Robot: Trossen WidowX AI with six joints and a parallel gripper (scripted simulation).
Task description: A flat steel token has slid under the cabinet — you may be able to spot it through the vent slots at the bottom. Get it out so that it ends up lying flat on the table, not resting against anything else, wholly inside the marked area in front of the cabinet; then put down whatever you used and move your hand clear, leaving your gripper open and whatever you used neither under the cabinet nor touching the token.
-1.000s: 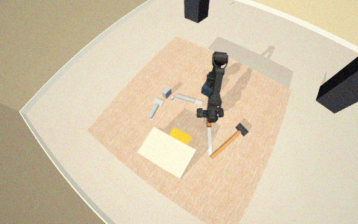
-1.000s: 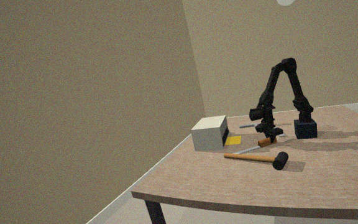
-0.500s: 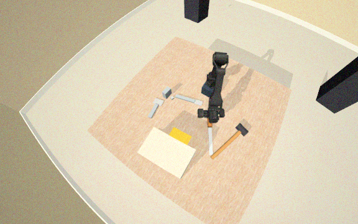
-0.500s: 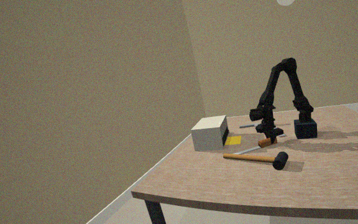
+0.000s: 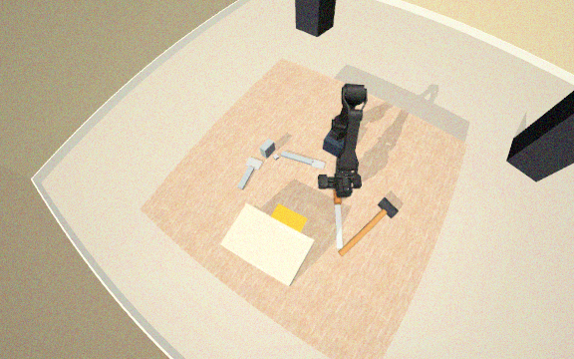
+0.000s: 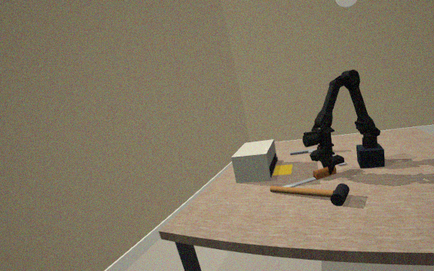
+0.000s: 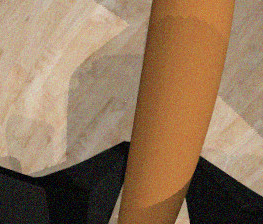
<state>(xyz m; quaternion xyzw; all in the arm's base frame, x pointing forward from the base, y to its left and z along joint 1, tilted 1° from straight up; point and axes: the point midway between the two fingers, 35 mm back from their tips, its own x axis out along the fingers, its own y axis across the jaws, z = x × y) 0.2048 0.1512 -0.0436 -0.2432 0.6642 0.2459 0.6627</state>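
Fetching stage: the end effector (image 5: 339, 191) (image 6: 330, 170) grips the orange handle (image 5: 337, 197) (image 6: 320, 173) (image 7: 179, 100); next, swing its blade (image 5: 338, 226) (image 6: 301, 182) toward the cabinet (image 5: 267, 244) (image 6: 253, 165).

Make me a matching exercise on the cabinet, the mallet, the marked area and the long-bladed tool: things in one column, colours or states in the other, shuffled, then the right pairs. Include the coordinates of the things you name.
Things
1. cabinet (image 5: 267, 244) (image 6: 252, 165)
2. mallet (image 5: 363, 233) (image 6: 304, 191)
3. marked area (image 5: 290, 217) (image 6: 283, 169)
4. long-bladed tool (image 5: 339, 226) (image 6: 300, 182) (image 7: 179, 100)

Colours or states
A. flat yellow patch
B. handle between the gripper's (image 5: 338, 191) (image 6: 331, 170) fingers
C. pale, box-shaped
D. black head, lying on the table (image 6: 239, 218)

Right pairs: 1-C, 2-D, 3-A, 4-B
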